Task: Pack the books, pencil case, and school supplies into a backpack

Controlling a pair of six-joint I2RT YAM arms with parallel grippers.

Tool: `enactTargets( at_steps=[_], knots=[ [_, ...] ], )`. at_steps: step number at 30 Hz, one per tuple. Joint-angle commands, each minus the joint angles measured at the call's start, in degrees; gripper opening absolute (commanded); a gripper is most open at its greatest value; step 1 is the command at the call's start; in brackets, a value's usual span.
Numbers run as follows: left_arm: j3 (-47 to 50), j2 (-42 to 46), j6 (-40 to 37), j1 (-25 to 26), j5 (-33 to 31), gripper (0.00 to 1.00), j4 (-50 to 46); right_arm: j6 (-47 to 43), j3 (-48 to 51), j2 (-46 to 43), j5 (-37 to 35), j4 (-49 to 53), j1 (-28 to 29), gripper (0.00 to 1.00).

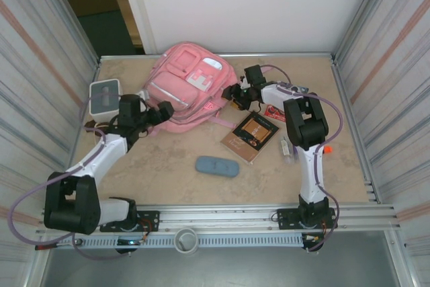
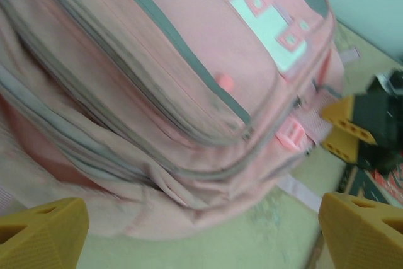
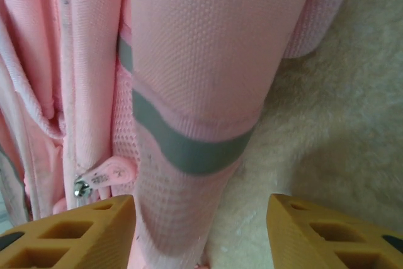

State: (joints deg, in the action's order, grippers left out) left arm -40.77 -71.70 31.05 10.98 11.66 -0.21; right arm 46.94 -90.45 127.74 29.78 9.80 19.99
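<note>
Currently the backpack [image 1: 191,84] lies at the far middle of the table [image 1: 161,159]. Its zips appear closed, so the step in hand is judged to be opening it, and nothing is packed yet. The left gripper [image 2: 201,237] hovers at the pack's near-left edge with its jaws spread wide and nothing between them. The right gripper [image 3: 201,231] sits at the pack's right side, its jaws partly apart and straddling a padded pink strap [image 3: 201,61]. A gap shows on one side of the strap, so it is not clamped. A zip pull [image 3: 99,178] hangs just beside one finger (the likely target, by judgement only).

Procedure:
1. Shift the right gripper off the strap and onto the zip pull; closing on the strap would only drag the pack.
2. Close the left gripper on a fold of fabric near the zip's start to anchor the soft body.
3. Pull along the zip line, not upward.

The brown book [image 1: 250,137], the comic book [image 1: 274,113] and the pencil case [image 1: 217,166] lie on the table to the pack's right and front, apart from it.
</note>
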Motion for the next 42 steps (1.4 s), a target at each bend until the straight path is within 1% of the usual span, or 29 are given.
enactTargets(
  at_steps=[1,3,6,9,11,13,16,21,25,30,32,36,39,42],
  knots=[
    [2.14,1.91,-1.43,3.43,-3.24,0.94,-1.09,3.34,-3.13,1.92,3.76,-3.39,-0.04,0.48],
    [2.61,1.78,-1.64,5.48,-3.81,0.94,-1.36,4.56,-3.32,2.51,4.43,-4.84,-0.21,0.4],
    [3.76,1.78,-2.3,8.12,-4.31,0.92,-0.95,6.63,-2.14,2.1,6.16,-7.75,-0.19,0.2],
    [6.03,1.1,-2.18,8.97,-4.15,0.87,0.52,9.01,0.79,-0.2,7.13,-11.47,-0.17,0.08],
    [7.1,0.33,-1.64,8.97,-4.36,0.82,0.97,10.81,3.09,-2.24,7.69,-14.31,-0.08,0.03],
    [7.46,-0.49,-1.43,8.97,-3.95,0.79,1.61,12.85,5.53,-4.54,8.08,-17.37,0.03,0.01],
    [6.93,-2.92,-1.47,8.54,-3.62,0.79,2.75,15.0,9.05,-8.16,8.06,-20.74,0.62,0.0],
    [3.69,-8.81,-1.77,5.74,-1.25,0.8,3.33,15.24,13.93,-14.62,5.95,-21.58,2.12,0.0],
    [0.45,-11.59,-3.52,4.6,-1.33,0.81,2.68,16.53,18.14,-19.48,2.32,-22.01,3.85,0.0],
    [-3.1,-12.67,-6.41,3.49,-3.04,0.82,1.13,19.57,22.34,-23.85,-4.24,-23.55,7.68,0.0],
    [-4.3,-12.52,-7.33,2.8,-3.42,0.83,0.15,21.98,23.49,-25.26,-7.18,-24.2,9.27,0.0],
    [-4.37,-10.15,-8.27,2.46,-4.36,0.83,-1.28,23.89,24.48,-26.98,-11.94,-24.38,12.04,0.0],
    [-2.12,-6.58,-7.87,2.46,-4.87,0.84,-1.59,25.4,25.39,-28.18,-15.99,-25.0,14.44,0.0],
    [1.14,-1.11,-7.2,2.55,-5.54,0.84,-2.47,27.83,27.65,-30.44,-21.31,-27.45,16.88,0.0]
  ],
)
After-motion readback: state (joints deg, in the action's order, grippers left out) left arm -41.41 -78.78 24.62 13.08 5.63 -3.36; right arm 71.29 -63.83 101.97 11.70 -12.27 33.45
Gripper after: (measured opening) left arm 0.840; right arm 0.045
